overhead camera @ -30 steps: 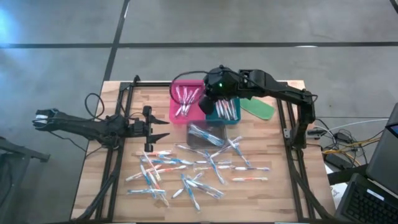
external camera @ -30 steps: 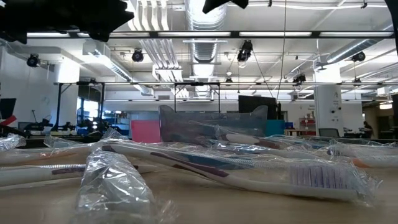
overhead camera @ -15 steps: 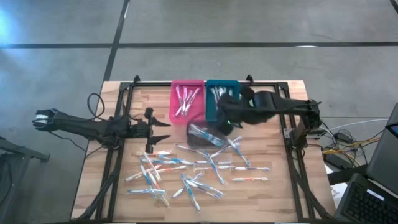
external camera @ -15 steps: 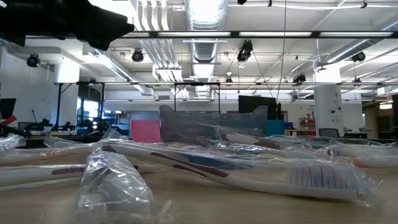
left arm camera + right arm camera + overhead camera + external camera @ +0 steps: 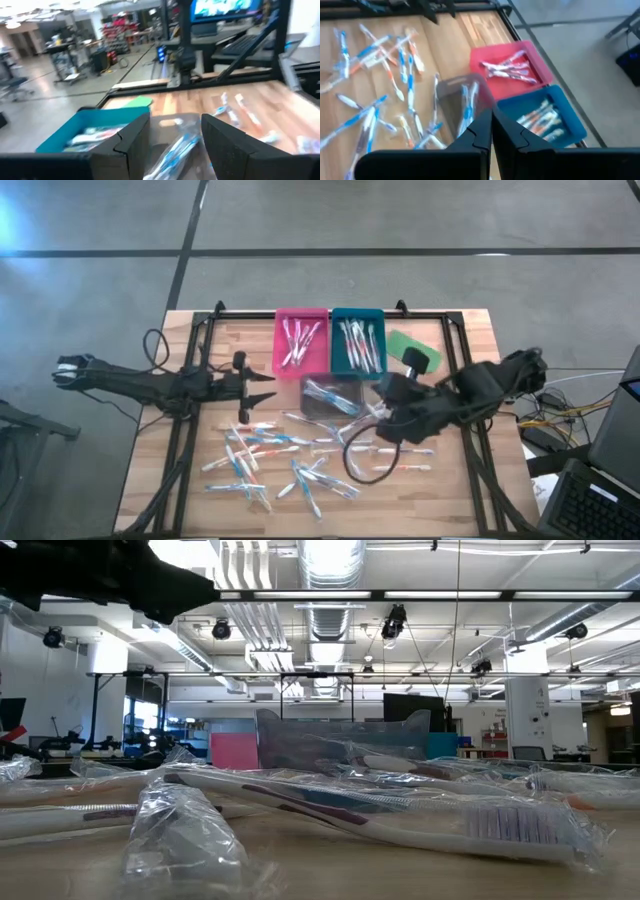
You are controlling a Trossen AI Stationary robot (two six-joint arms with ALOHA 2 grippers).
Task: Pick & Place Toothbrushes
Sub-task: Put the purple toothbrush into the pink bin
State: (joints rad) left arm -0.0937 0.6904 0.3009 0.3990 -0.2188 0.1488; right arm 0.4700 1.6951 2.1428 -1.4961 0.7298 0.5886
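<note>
Toothbrushes lie scattered on the table, long axes mixed, just beside the right gripper, which hangs shut and empty, nearer than the left gripper, parted and empty. Pink tray and teal tray hold brushes; the clear tray seems to hold a few

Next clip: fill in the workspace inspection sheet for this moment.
Surface: wooden table, black frame.
Job's things: toothbrushes scattered at the front; more in the pink tray, teal tray and clear tray.
Clutter: flat green piece beside the teal tray.
Grippers: left claw open, left of the clear tray; right claw shut, empty, above the pile.
Cables: loops at both table sides.
Surroundings: concrete floor, laptop at right.
</note>
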